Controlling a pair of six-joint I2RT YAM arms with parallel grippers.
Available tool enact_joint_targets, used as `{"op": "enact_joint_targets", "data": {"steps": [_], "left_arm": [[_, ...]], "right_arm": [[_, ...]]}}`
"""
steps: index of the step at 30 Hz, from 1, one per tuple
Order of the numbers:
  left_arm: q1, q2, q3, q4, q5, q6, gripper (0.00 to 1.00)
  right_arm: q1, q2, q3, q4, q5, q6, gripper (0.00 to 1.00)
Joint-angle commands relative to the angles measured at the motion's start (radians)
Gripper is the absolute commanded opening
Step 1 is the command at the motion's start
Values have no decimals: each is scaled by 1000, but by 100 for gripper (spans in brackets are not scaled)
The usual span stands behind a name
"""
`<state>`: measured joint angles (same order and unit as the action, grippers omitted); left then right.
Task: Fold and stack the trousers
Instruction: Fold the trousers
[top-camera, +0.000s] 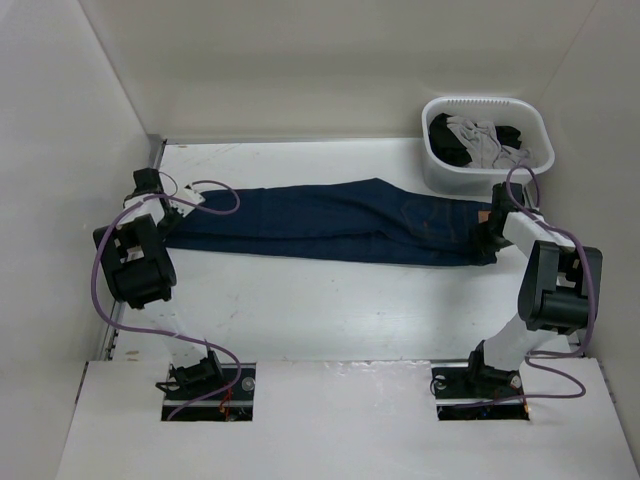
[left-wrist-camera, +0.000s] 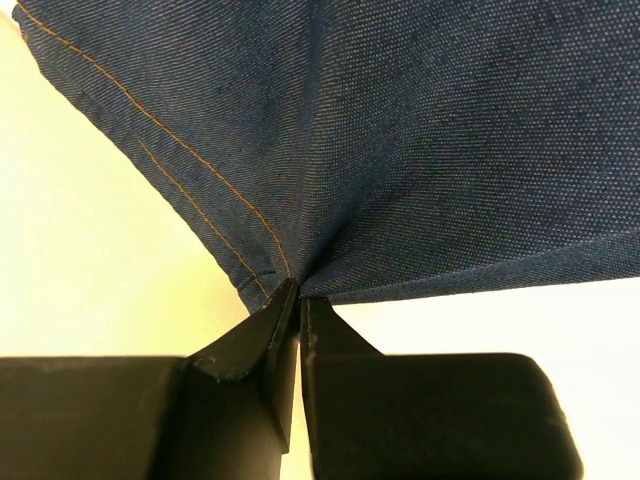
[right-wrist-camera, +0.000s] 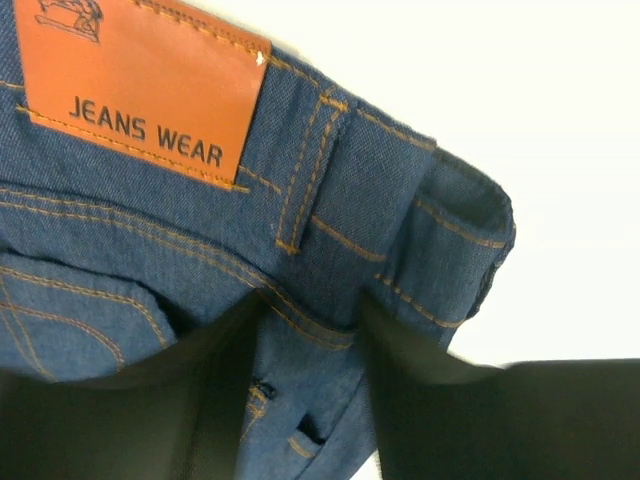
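- White table (top-camera: 330, 310), flat and matt, is boxed in by plain white walls (top-camera: 300, 60) on three sides.
- Trousers (top-camera: 330, 222) lie stretched across the middle of the top view, hems at left, waist at right. They are dark twill denim with orange stitching.
- White plastic basket (top-camera: 450, 178), upper right, has rounded corners and holds crumpled grey and black clothes (top-camera: 480, 140).
- Left gripper (left-wrist-camera: 298, 295) is pinched tight on a hem corner, cloth fanning out in creases.
- Right gripper (right-wrist-camera: 310, 330) is closing on the waistband beside a belt loop. A tan leather-look patch (right-wrist-camera: 140, 90), upper left there, reads "JEANS WEAR".
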<state>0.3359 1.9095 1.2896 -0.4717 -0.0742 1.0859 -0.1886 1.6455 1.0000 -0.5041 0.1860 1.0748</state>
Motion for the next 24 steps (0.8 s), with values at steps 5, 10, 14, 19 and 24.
{"op": "enact_joint_targets", "data": {"steps": [5, 10, 14, 19, 24], "left_arm": [[22, -46, 7, 74, -15, 17, 0], [32, -61, 25, 111, -13, 20, 0], [35, -78, 62, 136, -4, 20, 0], [44, -108, 99, 163, 1, 51, 0], [56, -173, 73, 278, 24, 72, 0]], "right_arm": [[1, 10, 49, 24, 43, -4, 12], [1, -9, 57, 3, 81, -41, 0], [-4, -53, 61, -5, 98, -49, 0], [-7, -148, 55, -34, 115, -118, 0], [-31, -246, -15, -53, 90, -127, 0]]}}
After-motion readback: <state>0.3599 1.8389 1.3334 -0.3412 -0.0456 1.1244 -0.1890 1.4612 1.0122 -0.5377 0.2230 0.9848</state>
